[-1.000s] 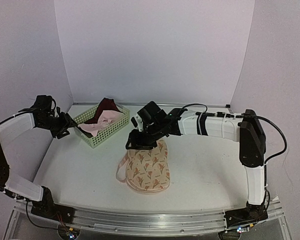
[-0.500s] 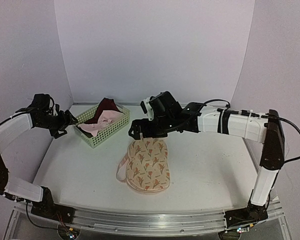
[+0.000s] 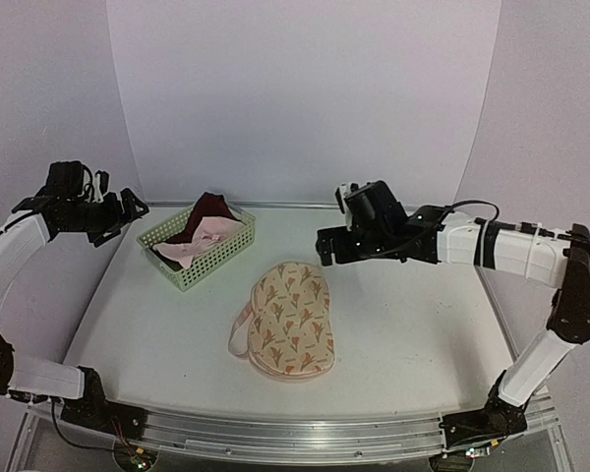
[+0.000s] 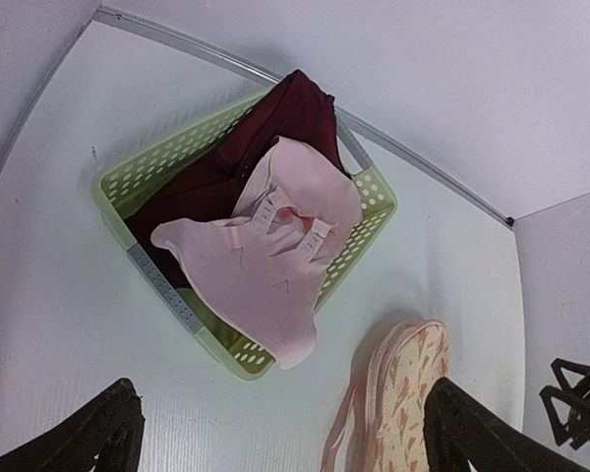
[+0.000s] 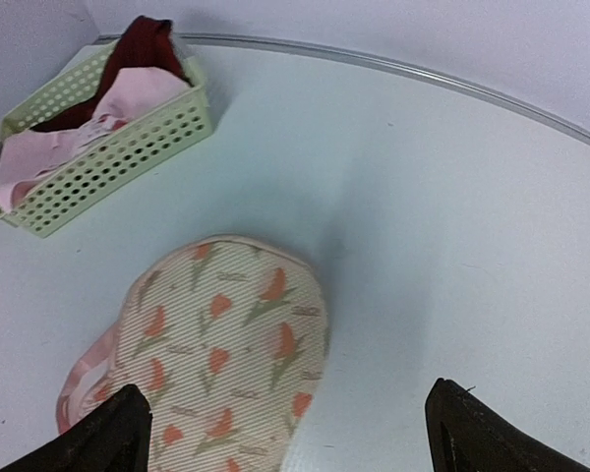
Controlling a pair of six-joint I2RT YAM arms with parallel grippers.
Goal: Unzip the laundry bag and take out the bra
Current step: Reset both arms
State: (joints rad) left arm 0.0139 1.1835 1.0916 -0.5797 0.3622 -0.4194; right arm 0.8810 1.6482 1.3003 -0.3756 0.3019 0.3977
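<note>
Left and right jaws stand apart, empty; small tags [image 4: 267, 208] on the bra [image 4: 275, 280], possibly labels, are unreadable.

Both your arms are white shell links w/ black joints. Right arm [image 3: 506, 248]: black bands on the link behind the jaws, thin black cable [image 3: 467, 205] arcing above it. Right gripper [image 3: 324, 248] and left gripper [image 3: 126, 218] are mostly black. Fingers [image 4: 103, 433] look matte black, tapered to blunt tips. Left arm [image 3: 10, 251]: plain white link behind the jaws.
</note>
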